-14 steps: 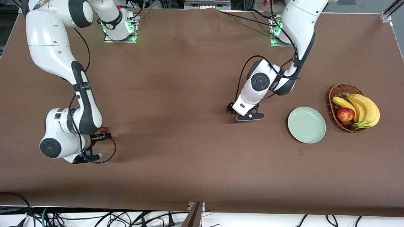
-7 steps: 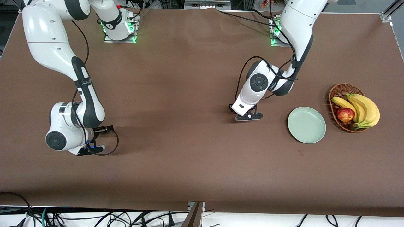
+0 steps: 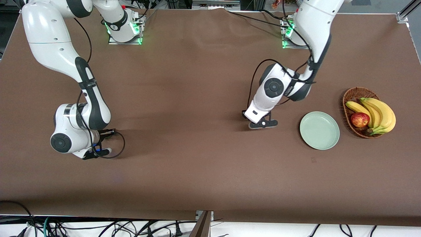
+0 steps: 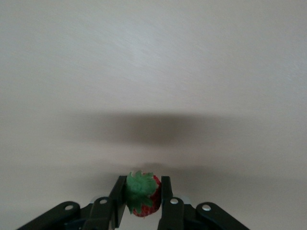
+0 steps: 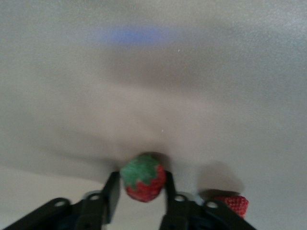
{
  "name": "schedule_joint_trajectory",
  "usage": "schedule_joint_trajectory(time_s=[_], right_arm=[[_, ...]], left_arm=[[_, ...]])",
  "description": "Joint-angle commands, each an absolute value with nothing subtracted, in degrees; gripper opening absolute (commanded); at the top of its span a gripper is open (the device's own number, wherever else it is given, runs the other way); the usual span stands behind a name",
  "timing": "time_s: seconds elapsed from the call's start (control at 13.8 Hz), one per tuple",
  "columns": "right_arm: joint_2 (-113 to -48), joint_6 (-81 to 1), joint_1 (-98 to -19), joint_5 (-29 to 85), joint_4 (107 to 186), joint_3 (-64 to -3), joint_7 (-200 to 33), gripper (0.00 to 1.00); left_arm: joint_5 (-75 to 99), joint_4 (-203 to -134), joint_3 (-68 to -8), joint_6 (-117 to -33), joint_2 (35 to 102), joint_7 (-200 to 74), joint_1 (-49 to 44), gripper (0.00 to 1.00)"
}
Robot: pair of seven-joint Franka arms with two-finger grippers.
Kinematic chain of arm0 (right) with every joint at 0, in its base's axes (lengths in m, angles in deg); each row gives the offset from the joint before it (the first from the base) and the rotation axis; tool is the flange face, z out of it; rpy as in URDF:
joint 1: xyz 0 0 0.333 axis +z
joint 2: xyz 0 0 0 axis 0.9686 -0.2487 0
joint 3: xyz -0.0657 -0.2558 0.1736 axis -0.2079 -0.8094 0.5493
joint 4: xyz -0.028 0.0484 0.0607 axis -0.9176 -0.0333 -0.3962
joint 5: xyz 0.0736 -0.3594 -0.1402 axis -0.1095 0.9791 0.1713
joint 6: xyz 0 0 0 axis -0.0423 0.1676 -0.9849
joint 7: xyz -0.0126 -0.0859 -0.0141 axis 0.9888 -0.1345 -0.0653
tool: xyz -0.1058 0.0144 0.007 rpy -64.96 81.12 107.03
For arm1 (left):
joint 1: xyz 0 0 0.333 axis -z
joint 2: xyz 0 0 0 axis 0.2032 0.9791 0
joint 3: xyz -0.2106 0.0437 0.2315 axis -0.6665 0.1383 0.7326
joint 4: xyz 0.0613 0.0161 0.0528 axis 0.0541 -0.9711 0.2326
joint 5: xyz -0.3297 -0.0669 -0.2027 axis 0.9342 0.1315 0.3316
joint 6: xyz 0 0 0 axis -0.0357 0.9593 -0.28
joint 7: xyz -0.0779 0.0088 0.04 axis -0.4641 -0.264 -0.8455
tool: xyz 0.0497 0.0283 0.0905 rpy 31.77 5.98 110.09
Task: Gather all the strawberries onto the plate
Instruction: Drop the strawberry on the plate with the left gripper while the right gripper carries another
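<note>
Strawberries (image 4: 142,195) (image 5: 143,178) sit pinched in each claw, hidden from the front camera

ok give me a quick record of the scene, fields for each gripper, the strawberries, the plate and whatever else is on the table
left gripper: shut on a strawberry, low over the table's middle
right gripper: fingers on either side of a second strawberry, at the right arm's end; a firm grip cannot be confirmed
third strawberry: on the table beside the right gripper
plate: holds no berries, toward the left arm's end
basket: beside the plate, holding bananas and an apple
table: brown surface
</note>
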State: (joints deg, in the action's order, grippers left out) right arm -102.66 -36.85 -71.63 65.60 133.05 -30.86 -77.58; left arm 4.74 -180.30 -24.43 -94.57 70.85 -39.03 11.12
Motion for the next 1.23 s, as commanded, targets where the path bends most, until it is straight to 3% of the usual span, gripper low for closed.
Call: schedule_joint_trajectory(time_s=[0.0,0.14,0.43,0.94,1.01,1.09,1.16], right_arm=[[-100.6,-37.5,-71.7,64.7,135.8,-30.5,-76.5,0.15],[-100.6,-37.8,-71.3,63.8,135.1,-30.4,-76.9,0.12],[-102.2,-39.4,-67.1,61.1,129.6,-27.8,-84.9,0.12],[-110.5,-57.2,-47.9,61.1,121.3,-27.8,-123.5,0.13],[-112.1,-58.4,-45.6,61.1,118.7,-27.7,-128.4,0.13],[-113.6,-59.9,-43.3,61.1,116.4,-27.7,-132.9,0.13],[-114.9,-61.7,-40.9,61.1,114.8,-27.6,-136.8,0.13]], left_arm=[[4.1,-180.7,-23.3,-84.5,64.2,-48.3,6.8,0.0],[-0.9,-180.7,-23.1,-80.7,61.8,-59.0,1.8,0.0],[-2.9,-181.4,-23.2,-83.3,64.1,-70.5,-7.1,0.0],[-3.5,-181.7,-23.6,-94.5,71.4,-92.3,-19.3,0.0],[-3.5,-181.7,-23.6,-94.5,71.4,-92.3,-19.3,0.16],[-3.4,-181.7,-23.6,-94.5,71.5,-92.3,-19.3,0.66],[-3.2,-181.6,-23.6,-94.5,71.9,-92.3,-19.4,1.0]])
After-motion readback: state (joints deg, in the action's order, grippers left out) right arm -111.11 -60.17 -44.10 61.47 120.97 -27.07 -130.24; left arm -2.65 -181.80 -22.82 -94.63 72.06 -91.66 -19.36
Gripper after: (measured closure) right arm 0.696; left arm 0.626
